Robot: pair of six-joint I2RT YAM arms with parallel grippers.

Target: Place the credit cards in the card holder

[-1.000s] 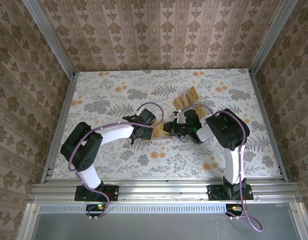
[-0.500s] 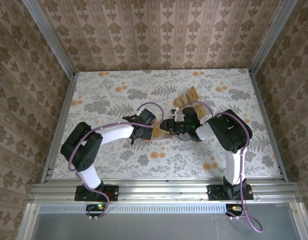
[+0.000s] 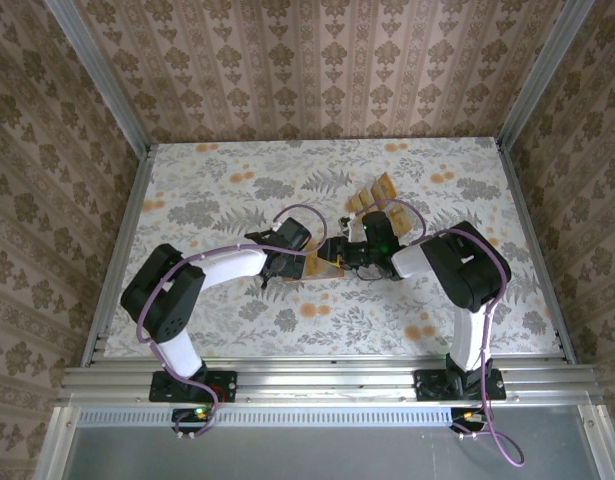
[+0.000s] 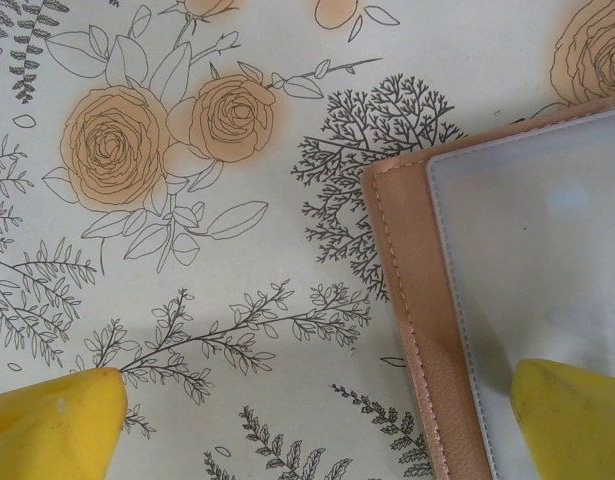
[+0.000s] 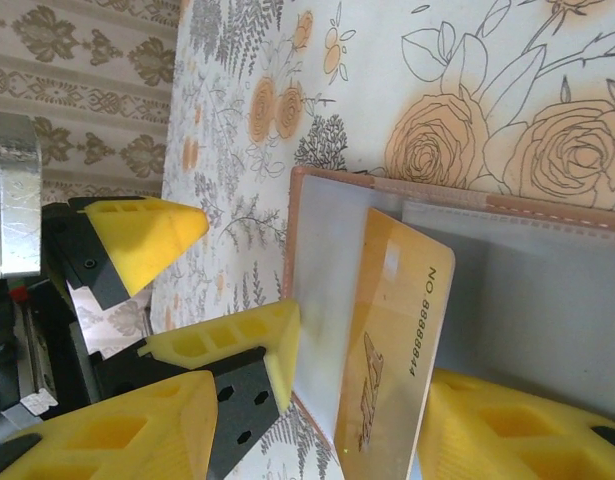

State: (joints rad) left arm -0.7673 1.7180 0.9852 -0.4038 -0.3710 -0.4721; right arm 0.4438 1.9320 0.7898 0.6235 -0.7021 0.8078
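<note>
Spare cards (image 3: 372, 197) stood at 1 o'clock from the open holder (image 3: 320, 264), where the left gripper (image 4: 307, 420) gaped wide, one finger over its inner face, and the right gripper (image 5: 322, 425), jaws half-parted, loosely flanked a card (image 5: 392, 330) leaning inside.

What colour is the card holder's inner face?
The flat salmon-pink folding card holder is pale grey inside; best in the left wrist view.

Floral bench (image 3: 207, 170) sitting inside a papered booth
Damask-striped wallpaper (image 3: 317, 60) is enclosing it at nine, twelve and three o'clock; an aluminium rail (image 3: 317, 381) is running along six o'clock.
</note>
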